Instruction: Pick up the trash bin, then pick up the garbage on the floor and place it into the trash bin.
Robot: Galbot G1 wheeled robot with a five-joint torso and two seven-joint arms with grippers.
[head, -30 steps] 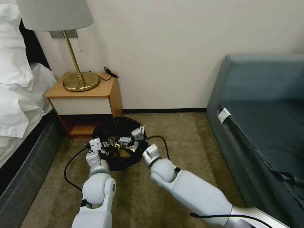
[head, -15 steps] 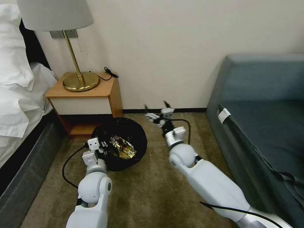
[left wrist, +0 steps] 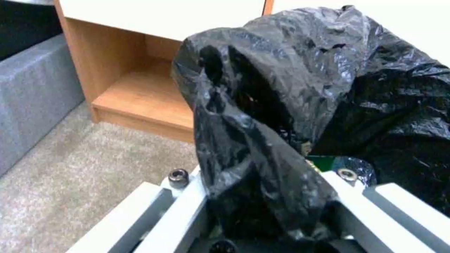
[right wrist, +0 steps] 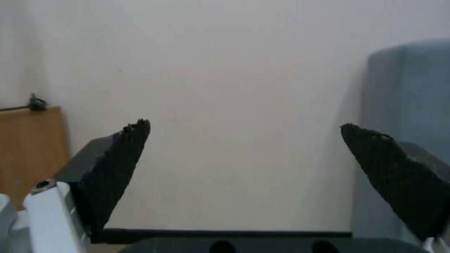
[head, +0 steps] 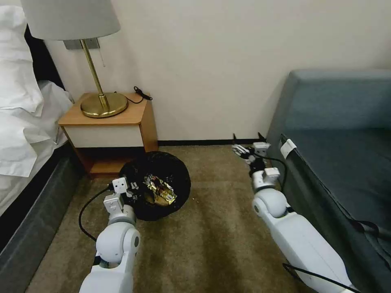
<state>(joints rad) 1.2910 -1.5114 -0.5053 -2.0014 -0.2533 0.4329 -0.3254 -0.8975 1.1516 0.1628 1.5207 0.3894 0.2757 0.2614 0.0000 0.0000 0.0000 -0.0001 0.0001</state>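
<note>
One trash bin [head: 157, 185], lined with a crinkly black bag [left wrist: 300, 105], is sitting just in front of the wooden nightstand [head: 112, 126], with two arms working around it on the carpet [head: 211, 228]. The left gripper [head: 131, 190] is clamping the near-left edge of the bin, its fingers pinching a fold of the bag, which in the left wrist view is bunching up between them. Inside the bin, at least one piece of garbage [head: 161, 190] is lying, a crumpled gold-and-brown wrapper; whether more lies beneath it cannot be told. The right gripper [head: 247, 137] is hovering well apart from the bin, off to its right near the baseboard and just beside the blue-grey sofa [head: 346, 154], its two dark fingers [right wrist: 117, 158] spreading wide with nothing between them and pointing at the bare wall [right wrist: 244, 105]. One brass lamp [head: 99, 97] is standing on the nightstand, and a bed with white linen [head: 24, 118] is lining the left side.
</note>
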